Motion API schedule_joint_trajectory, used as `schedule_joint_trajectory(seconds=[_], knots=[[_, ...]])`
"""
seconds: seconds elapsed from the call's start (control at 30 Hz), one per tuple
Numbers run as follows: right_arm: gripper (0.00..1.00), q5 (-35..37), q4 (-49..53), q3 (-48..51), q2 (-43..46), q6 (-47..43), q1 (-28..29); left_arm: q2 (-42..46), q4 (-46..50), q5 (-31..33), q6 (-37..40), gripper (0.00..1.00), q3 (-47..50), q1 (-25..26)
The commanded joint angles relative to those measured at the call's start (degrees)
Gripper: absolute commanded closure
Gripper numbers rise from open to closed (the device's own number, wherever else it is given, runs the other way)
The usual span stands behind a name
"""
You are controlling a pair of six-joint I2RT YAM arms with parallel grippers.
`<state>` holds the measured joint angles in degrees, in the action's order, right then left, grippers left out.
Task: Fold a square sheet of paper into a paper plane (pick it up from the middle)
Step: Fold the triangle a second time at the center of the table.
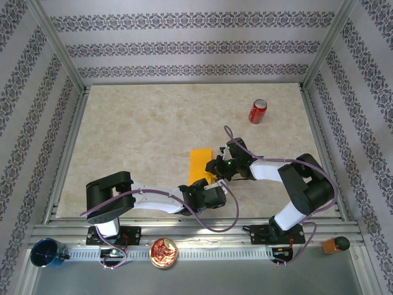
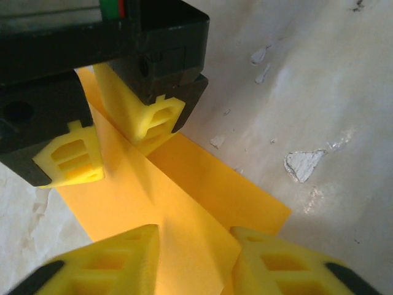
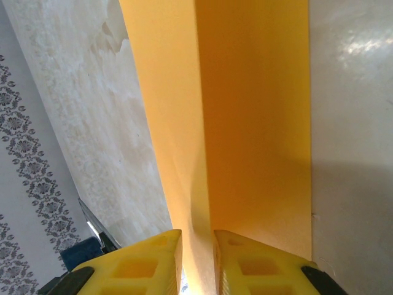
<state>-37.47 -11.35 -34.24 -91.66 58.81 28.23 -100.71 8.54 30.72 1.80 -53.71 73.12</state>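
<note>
paper: folded orange-yellow strip lying on the bench, raised centre ridge, near end at both hands.
right hand: part open around the ridge.
left hand: fingers straddle the ridge; grip unclear.

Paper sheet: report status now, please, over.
Right end effector part open around paper sheet fold. Left end effector around fold, grip unclear. Soda can well apart.
</note>
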Motion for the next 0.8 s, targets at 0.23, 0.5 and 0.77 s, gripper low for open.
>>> schedule_joint_trajectory(seconds=[0.23, 0.5, 0.77], knots=[[0.77, 0.91, 0.91, -0.65, 2.07, 0.52, -0.7, 0.87, -0.74, 0.37, -1.04, 0.93, -0.91, -0.04], [0.69, 4.9, 4.9, 0.81, 7.02, -1.64, -2.18, 4.58, 0.2, -9.86, -10.82, 1.0, -0.62, -3.35], [0.61, 9.69, 8.15, 5.06, 15.55, -3.25, -4.93, 11.26, -6.84, -32.78, -22.95, 1.0, 5.07, -12.33]])
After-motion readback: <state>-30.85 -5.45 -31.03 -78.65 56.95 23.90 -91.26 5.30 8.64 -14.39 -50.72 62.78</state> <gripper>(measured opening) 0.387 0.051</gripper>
